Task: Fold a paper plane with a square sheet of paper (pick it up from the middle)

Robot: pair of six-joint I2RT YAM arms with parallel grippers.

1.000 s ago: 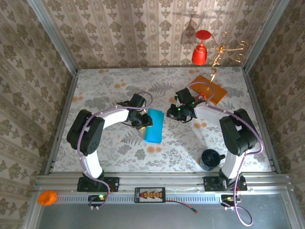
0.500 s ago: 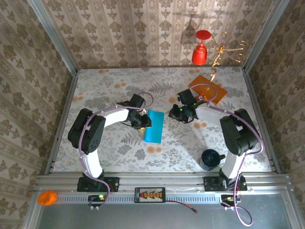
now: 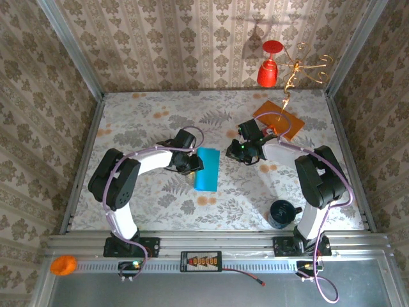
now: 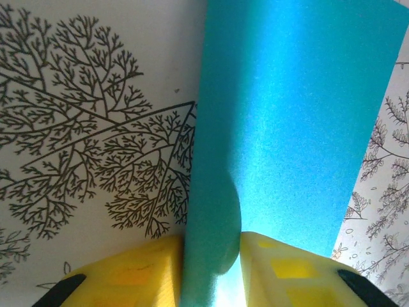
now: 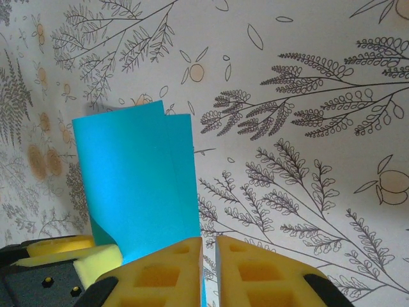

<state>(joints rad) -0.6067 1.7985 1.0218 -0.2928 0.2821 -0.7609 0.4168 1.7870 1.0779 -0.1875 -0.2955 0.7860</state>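
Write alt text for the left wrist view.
A folded sheet of plain teal-blue paper rises from the bottom to the top of the frame, pinched between the left gripper's two yellow fingers. Behind it lies a white tablecloth printed with dark branching trees.

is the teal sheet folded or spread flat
Folded: the teal sheet is a narrow rectangle with two offset layers at one end, held by the left gripper.

Yellow fingers (image 4: 128, 278) pinch the teal paper sheet (image 4: 287, 128)
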